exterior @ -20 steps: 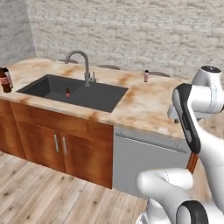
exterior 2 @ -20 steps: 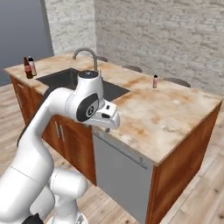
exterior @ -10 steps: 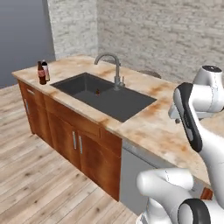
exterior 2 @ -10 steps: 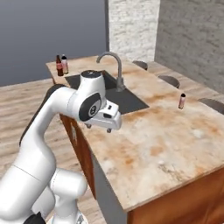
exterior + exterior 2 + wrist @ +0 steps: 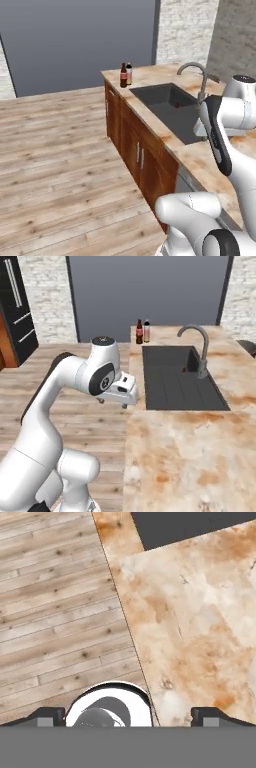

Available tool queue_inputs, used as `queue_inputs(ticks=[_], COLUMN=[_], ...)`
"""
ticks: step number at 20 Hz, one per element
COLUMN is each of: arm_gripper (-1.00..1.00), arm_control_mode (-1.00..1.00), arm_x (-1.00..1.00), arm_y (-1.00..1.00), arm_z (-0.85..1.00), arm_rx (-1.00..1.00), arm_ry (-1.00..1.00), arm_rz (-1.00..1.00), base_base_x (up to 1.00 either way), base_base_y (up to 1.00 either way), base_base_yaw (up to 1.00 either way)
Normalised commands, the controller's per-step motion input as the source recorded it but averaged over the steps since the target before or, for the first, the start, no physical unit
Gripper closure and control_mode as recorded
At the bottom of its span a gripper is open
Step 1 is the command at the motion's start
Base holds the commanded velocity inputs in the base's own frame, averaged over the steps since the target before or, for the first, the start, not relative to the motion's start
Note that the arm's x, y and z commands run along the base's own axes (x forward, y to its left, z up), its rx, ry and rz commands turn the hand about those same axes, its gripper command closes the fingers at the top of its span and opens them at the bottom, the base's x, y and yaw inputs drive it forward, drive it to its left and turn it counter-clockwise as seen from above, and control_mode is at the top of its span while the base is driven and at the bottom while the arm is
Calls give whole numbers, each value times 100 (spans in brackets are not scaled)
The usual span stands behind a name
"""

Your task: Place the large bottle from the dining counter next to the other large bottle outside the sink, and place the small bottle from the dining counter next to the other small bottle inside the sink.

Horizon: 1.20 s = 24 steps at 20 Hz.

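A: Where are the bottles?
B: The large bottle (image 5: pixel 139 331) and the other large bottle (image 5: pixel 147 331) stand just beside each other at the bench's (image 5: pixel 200 456) far corner, outside the sink (image 5: pixel 175 381).

A: And the end effector?
B: The end effector (image 5: pixel 117 402) hangs empty at the bench's near edge, well apart from both. Its fingertips (image 5: pixel 47 716) sit spread wide.
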Motion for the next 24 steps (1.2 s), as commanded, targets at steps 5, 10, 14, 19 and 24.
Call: queue_inputs(ticks=[5, 10, 14, 19, 24], arm_gripper=[-100, -100, -100, -100, -100], arm_control_mode=[100, 100, 100, 100, 100], arm_x=[0, 0, 0, 0, 0], arm_y=[0, 0, 0, 0, 0], arm_z=[0, 0, 0, 0, 0], arm_rx=[0, 0, 0, 0, 0], arm_ry=[0, 0, 0, 0, 0], arm_rz=[0, 0, 0, 0, 0], base_base_x=[-72, -100, -100, -95, -8], base_base_y=[-31, 8, 6, -22, -94], base_base_yaw=[42, 25, 20, 14, 3])
